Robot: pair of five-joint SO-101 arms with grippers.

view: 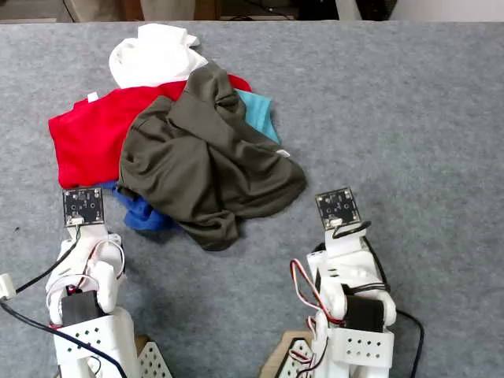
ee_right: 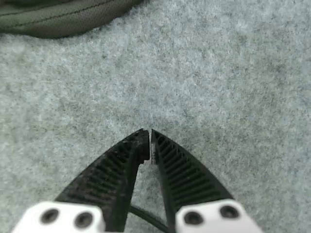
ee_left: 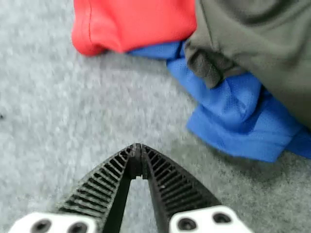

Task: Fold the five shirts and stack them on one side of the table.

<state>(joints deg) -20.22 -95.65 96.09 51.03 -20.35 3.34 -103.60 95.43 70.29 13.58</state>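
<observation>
A grey, felt-like worktop (view: 409,102) is seen from above. Five shirts are heaped on its far left part, and two white robot arms sit at the near edge. None of the shirts is folded, so the task looks to be at its very start.

Largest and uppermost is a dark olive shirt (view: 205,165), crumpled and draped across the others. As the top layer, it is probably the one to lift first. To its left, partly under it, a red shirt (view: 90,138) lies fairly flat. Behind both sits a bunched white shirt (view: 153,55). A blue shirt (view: 142,211) pokes out from under the near edge of the heap. A sliver of a teal shirt (view: 258,112) shows at the heap's right side.

The left arm (view: 79,260) is just short of the blue shirt. The left pincer (ee_left: 137,153) has its tips pressed together on nothing, with blue and red cloth just ahead. The right arm (view: 346,268) is near the olive shirt's hem. The right pincer (ee_right: 148,138) has its tips all but touching, gripping nothing, above the grey surface. Both arms are moving near the heap's near edge, ready to reach in.
</observation>
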